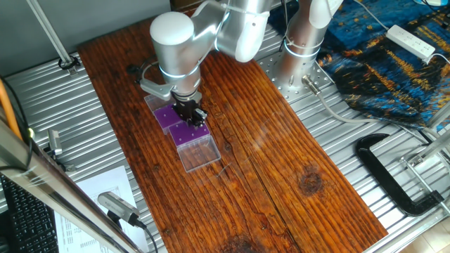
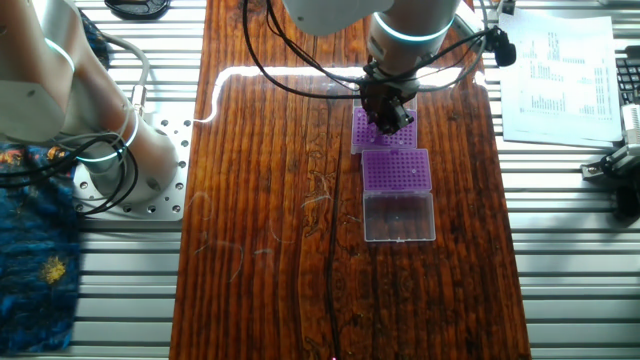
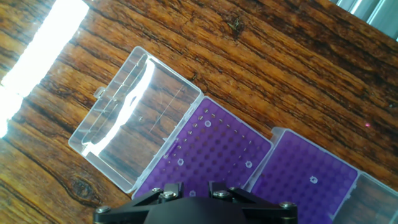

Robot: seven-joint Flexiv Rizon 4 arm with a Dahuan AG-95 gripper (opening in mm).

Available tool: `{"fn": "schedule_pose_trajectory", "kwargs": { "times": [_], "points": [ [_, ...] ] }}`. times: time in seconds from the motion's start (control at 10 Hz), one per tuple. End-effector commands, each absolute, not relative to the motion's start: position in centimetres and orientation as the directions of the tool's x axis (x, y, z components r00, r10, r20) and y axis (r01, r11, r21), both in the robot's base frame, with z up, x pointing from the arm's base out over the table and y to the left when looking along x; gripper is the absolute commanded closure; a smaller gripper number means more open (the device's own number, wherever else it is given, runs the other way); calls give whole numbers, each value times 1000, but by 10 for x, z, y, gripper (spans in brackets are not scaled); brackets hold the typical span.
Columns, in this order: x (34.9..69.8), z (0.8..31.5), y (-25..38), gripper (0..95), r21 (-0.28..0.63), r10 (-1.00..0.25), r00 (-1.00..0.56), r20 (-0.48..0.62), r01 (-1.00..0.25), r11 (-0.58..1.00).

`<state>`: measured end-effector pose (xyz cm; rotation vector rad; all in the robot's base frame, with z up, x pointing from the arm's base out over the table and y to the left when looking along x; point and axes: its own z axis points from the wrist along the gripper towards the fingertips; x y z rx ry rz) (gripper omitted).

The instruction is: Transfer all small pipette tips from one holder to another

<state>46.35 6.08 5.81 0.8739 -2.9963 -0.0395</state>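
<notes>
Pipette tips (image 3: 248, 165) sit sparse in both purple racks (image 3: 211, 155) on your counter (image 3: 280, 56); end effector (image 1: 190, 112) hovers low, jaw state unreadable, so slight misalignment could knock tips or shift a box.

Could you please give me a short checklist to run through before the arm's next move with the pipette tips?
1. Both small square purple racks sit side by side on the brown wooden table, the first rack beside the second rack: ok.
2. The first rack's clear plastic hinged lid lies open flat: ok.
3. Tiny whitish pipette tips remain to transfer, for example one in the first rack: ok.
4. The gripper is over the racks: ok.
5. Jaws open or shut: cannot tell.
6. A tip held in the jaws: cannot tell.
</notes>
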Motion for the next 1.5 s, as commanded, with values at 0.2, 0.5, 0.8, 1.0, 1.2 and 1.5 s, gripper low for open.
{"fn": "schedule_pose_trajectory", "kwargs": {
  "times": [0.2,0.5,0.8,1.0,1.2,1.5],
  "points": [
    [465,57,61,950,29,-534,-846,13,-533,846],
    [464,56,61,950,29,-532,-847,12,-532,846],
    [464,57,61,760,30,-542,-840,10,-542,840],
    [464,57,61,760,30,-541,-841,10,-540,841],
    [463,57,61,760,30,-538,-843,11,-537,843],
    [461,55,61,760,31,-534,-845,12,-534,845]
  ]
}}
